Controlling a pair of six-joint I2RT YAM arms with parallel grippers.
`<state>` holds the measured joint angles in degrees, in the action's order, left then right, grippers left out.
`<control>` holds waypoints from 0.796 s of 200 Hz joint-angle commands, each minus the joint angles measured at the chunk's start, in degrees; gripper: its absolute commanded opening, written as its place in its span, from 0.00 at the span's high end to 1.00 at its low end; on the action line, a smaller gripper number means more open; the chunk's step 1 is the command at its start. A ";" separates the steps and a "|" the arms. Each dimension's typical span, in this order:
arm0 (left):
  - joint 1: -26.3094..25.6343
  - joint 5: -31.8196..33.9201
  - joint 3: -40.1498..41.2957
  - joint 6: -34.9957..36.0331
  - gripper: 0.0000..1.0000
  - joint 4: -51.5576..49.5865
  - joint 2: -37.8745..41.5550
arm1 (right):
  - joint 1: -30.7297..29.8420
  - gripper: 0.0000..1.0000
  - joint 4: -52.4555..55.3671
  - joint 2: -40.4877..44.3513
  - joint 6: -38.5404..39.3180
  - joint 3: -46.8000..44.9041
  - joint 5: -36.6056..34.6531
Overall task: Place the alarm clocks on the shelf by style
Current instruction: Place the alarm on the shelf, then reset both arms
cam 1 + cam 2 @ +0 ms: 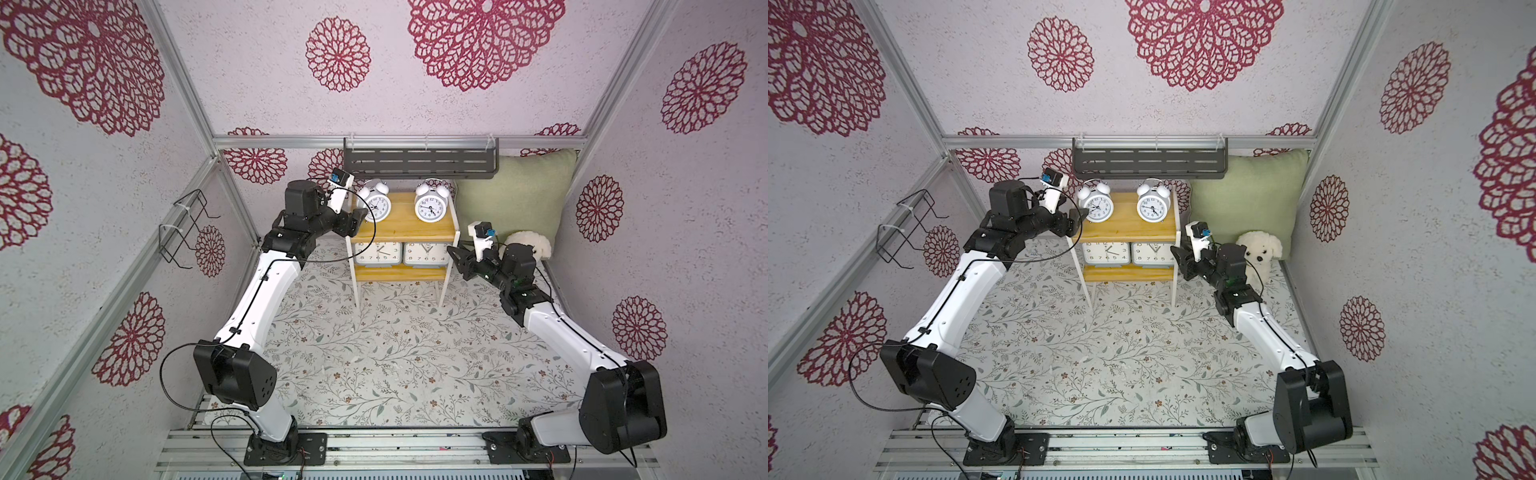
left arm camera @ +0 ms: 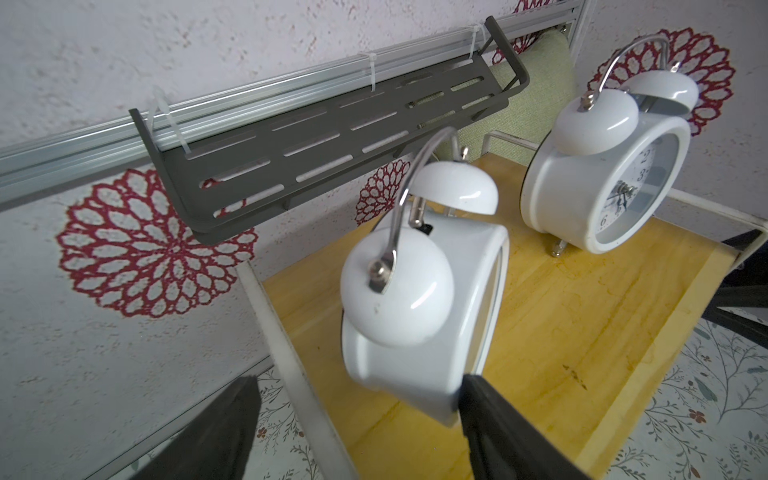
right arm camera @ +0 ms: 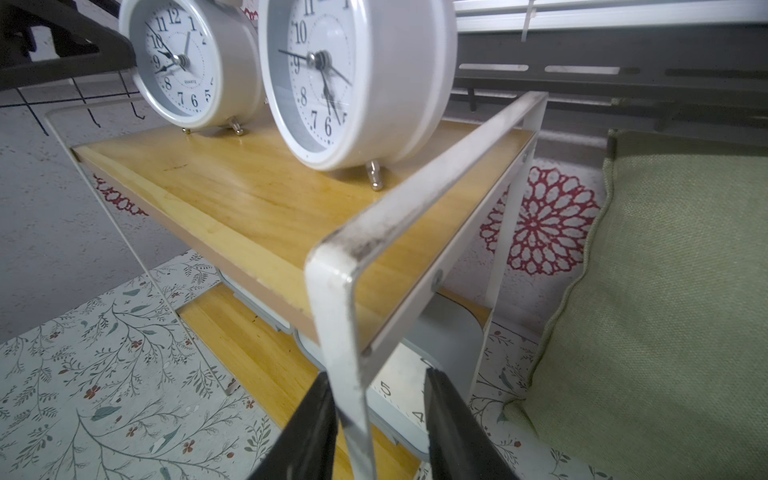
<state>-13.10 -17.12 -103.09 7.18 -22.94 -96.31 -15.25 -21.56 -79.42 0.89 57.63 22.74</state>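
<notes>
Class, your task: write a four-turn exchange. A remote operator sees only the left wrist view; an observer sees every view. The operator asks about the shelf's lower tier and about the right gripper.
Operator: I see two twin-bell clocks on the shelf top. Anything on the lower board?
Observer: Yes, two grey clocks stand side by side there.
Operator: And the other arm?
Observer: The right gripper is at the shelf's end nearest the green pillow, jaws partly closed astride the white frame post at the front corner.
</notes>
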 commanded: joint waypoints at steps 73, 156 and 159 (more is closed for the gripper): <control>0.41 3.61 1.51 0.11 0.20 2.37 1.65 | 0.22 0.59 -0.50 0.48 -0.27 2.05 0.41; 0.41 3.37 1.99 0.02 0.18 2.67 1.74 | 0.22 0.59 -0.44 0.57 -0.27 2.05 0.02; 0.44 3.31 2.01 0.08 0.18 2.72 1.81 | 0.22 0.59 -0.40 0.53 -0.27 2.05 0.01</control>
<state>-13.10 -13.76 -101.82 7.25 -21.67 -96.31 -15.25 -20.93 -79.42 0.89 57.63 22.70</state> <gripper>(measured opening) 0.815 0.407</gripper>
